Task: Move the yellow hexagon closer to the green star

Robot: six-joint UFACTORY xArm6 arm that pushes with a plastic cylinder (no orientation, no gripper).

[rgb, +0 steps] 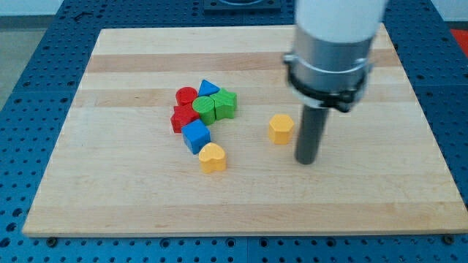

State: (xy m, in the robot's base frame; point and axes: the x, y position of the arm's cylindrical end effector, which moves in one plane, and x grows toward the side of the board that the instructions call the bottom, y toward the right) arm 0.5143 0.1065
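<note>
One dark rod tip point(306, 161) just right of yellow hexagon block point(281, 128), apart, green star block point(225, 104) farther left; no fingers fitted, nothing held.

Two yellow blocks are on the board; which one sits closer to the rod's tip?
The yellow hexagon, standing alone just to the view's left of my tip. The yellow heart lies farther left, at the bottom of the cluster beside the blue cube.
</note>
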